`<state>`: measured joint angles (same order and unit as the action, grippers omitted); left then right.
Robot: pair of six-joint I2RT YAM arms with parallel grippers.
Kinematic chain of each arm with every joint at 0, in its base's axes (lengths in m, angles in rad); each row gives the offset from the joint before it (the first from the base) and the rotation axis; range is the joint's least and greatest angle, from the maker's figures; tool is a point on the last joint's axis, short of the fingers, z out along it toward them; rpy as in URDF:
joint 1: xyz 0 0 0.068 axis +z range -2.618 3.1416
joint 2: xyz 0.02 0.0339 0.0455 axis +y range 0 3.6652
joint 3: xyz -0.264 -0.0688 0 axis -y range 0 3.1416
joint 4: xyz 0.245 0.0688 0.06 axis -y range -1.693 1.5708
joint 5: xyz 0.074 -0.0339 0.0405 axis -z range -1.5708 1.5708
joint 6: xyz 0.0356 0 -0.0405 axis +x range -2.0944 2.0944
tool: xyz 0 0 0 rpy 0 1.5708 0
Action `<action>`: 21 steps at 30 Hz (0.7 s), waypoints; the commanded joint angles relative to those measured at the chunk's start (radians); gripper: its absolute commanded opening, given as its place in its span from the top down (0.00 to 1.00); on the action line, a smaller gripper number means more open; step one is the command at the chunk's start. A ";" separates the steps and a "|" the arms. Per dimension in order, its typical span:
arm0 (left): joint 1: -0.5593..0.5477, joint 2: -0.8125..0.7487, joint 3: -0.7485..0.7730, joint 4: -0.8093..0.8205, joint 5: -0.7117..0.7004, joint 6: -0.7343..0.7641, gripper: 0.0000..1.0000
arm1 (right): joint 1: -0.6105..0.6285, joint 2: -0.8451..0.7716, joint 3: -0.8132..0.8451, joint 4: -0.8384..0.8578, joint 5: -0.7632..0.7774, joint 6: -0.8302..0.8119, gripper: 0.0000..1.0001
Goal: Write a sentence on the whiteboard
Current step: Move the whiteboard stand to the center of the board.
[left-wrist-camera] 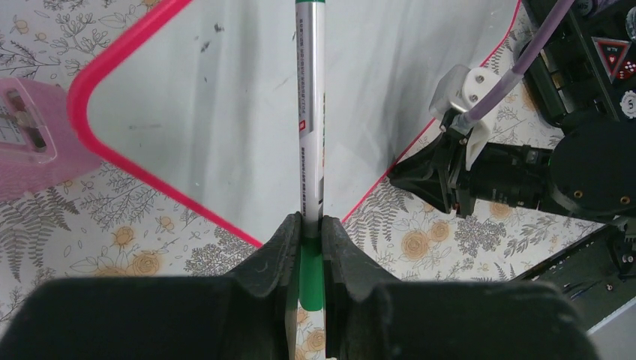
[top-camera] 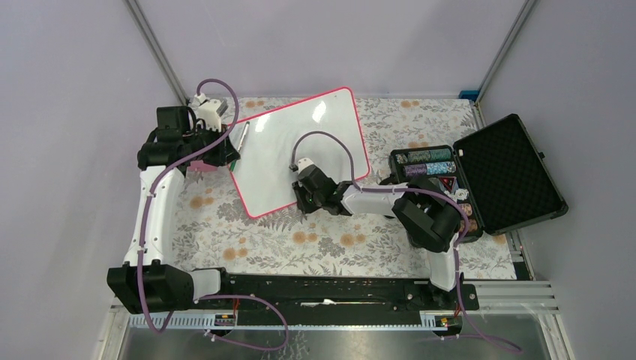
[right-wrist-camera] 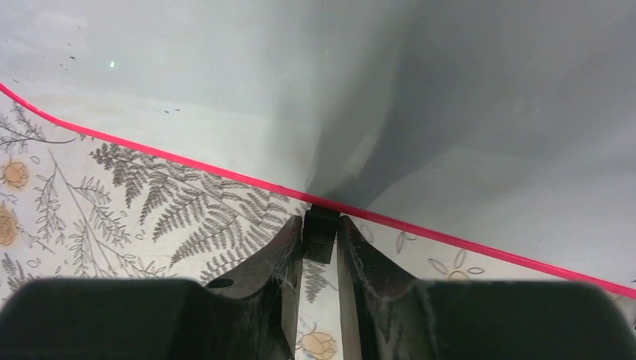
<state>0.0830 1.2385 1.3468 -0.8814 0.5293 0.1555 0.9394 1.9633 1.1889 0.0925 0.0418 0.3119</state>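
Note:
The whiteboard (top-camera: 300,146) lies tilted on the floral cloth. Its pink-red frame is complete and its surface is blank apart from a few dark specks; no sentence shows on it. My left gripper (top-camera: 231,152) is at the board's left edge, shut on a grey marker with a green end (left-wrist-camera: 311,112). The marker points out over the board (left-wrist-camera: 210,105). My right gripper (top-camera: 302,204) is at the board's near edge. In the right wrist view it (right-wrist-camera: 321,223) is shut on a small black tab (right-wrist-camera: 321,240) at the pink frame of the board (right-wrist-camera: 375,90).
An open black foam-lined case (top-camera: 510,172) stands at the right, with stacks of coloured chips (top-camera: 427,161) in its tray. A pink translucent box (top-camera: 201,166) sits beside the board's left corner, also in the left wrist view (left-wrist-camera: 30,135). Grey walls enclose the table.

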 commanded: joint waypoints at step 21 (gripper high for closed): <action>0.004 -0.039 0.005 0.018 0.089 -0.008 1.00 | 0.123 -0.055 -0.028 -0.102 -0.184 0.014 0.47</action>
<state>0.0830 1.2263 1.3460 -0.8837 0.5663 0.1555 1.0431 1.9564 1.1778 0.0540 -0.0563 0.3550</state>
